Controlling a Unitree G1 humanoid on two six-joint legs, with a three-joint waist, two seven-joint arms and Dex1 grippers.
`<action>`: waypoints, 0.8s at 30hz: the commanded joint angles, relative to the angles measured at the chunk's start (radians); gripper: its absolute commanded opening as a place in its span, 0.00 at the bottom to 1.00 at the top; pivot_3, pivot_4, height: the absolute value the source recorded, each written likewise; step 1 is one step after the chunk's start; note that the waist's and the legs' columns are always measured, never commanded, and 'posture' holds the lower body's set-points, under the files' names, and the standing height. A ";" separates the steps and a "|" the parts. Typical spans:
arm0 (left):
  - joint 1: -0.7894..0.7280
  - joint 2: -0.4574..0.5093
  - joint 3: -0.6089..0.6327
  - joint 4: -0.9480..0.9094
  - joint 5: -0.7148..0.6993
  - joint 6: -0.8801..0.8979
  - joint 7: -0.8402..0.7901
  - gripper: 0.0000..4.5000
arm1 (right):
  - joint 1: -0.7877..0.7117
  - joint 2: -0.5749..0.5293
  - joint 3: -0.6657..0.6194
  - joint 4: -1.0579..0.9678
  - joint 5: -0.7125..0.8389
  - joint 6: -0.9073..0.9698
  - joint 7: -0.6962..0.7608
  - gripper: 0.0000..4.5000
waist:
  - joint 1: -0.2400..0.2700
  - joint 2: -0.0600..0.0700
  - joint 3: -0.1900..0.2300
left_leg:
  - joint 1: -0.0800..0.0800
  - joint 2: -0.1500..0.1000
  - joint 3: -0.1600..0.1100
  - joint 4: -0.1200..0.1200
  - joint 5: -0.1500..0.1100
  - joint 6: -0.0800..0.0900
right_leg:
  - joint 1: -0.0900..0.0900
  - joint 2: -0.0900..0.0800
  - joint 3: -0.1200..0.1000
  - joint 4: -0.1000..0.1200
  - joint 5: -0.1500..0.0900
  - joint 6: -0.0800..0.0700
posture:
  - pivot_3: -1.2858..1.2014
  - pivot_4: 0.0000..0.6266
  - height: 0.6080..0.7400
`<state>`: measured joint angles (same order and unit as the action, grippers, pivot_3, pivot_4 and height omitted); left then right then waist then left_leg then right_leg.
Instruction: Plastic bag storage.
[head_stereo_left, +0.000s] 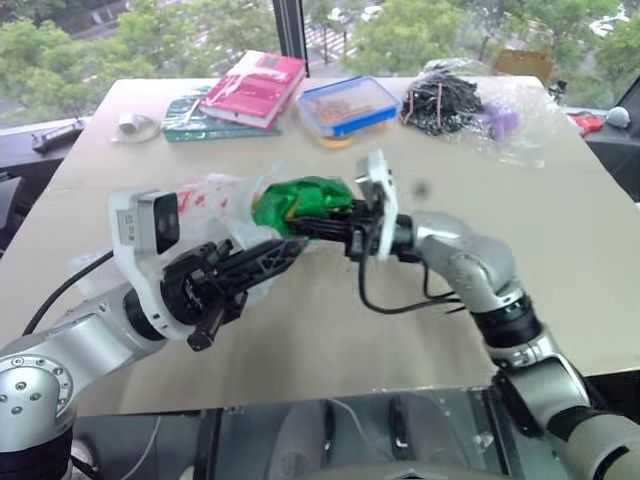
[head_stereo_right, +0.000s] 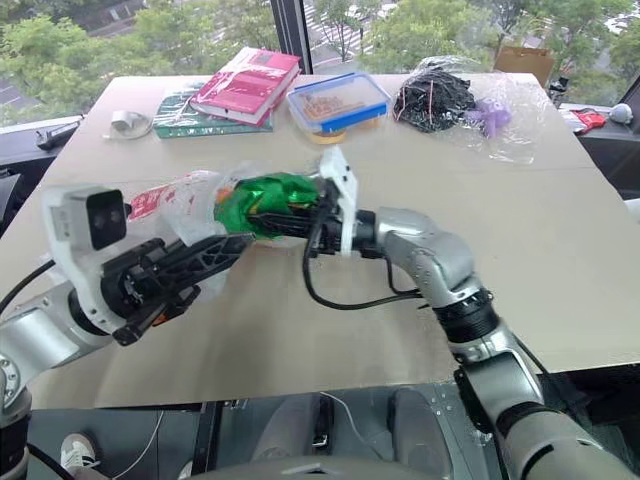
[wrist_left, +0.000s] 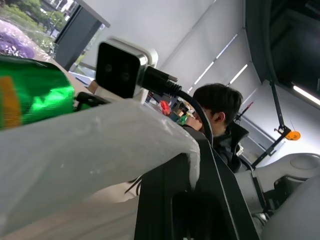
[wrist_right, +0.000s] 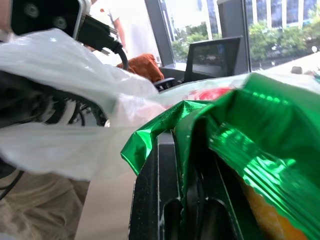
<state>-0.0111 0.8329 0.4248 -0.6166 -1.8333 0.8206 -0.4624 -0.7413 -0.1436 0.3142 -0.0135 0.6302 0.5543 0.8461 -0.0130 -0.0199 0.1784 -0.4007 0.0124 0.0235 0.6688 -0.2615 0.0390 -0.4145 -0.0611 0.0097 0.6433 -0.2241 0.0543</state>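
Now my left gripper (head_stereo_left: 268, 256) pinches the plastic bag (head_stereo_left: 215, 200) at mid-table; my right gripper (head_stereo_left: 312, 222), clamped on the green snack packet (head_stereo_left: 298, 198), sits against its right side.

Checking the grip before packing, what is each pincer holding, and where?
Left pincer: thin translucent-white plastic bag, by its edge. Right pincer: shiny green snack packet, at its end.

The right gripper (head_stereo_left: 318, 226) has its fingertips buried in the green snack packet (head_stereo_left: 292, 203) (itself partly hidden inside the plastic bag (head_stereo_left: 215, 200)), so they cannot be seen.
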 joint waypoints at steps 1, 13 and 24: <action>-0.013 0.006 0.019 -0.039 -0.050 -0.040 0.032 0.00 | -0.032 0.077 0.069 0.059 -0.077 -0.085 0.062 0.01 | -0.001 0.000 0.000 | 0.000 0.000 0.000 0.000 0.000 0.000 | 0.000 0.000 0.000 0.000 0.000 0.000 | 0.52 0.24 1.00; 0.019 -0.002 0.021 -0.085 -0.058 -0.090 0.095 0.00 | -0.011 0.066 0.147 0.099 -0.250 -0.239 0.187 0.01 | 0.000 0.000 0.000 | 0.000 -0.002 0.000 0.000 0.002 -0.004 | 0.000 -0.002 0.000 0.000 -0.001 -0.002 | 0.52 0.24 1.00; 0.010 0.003 0.015 -0.085 -0.077 -0.108 0.082 0.00 | -0.097 0.074 0.063 -0.051 -0.178 -0.189 0.231 0.01 | 0.000 0.000 0.001 | 0.000 -0.001 -0.001 -0.001 0.002 -0.005 | 0.000 -0.002 -0.001 0.000 -0.001 -0.001 | 0.52 0.24 1.00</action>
<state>0.0072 0.8318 0.4243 -0.6820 -1.8886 0.7286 -0.3648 -0.8205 -0.0845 0.3729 -0.0242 0.4456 0.3868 1.0589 -0.0135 -0.0196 0.1789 -0.4006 0.0111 0.0225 0.6677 -0.2589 0.0340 -0.4146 -0.0627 0.0084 0.6432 -0.2247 0.0529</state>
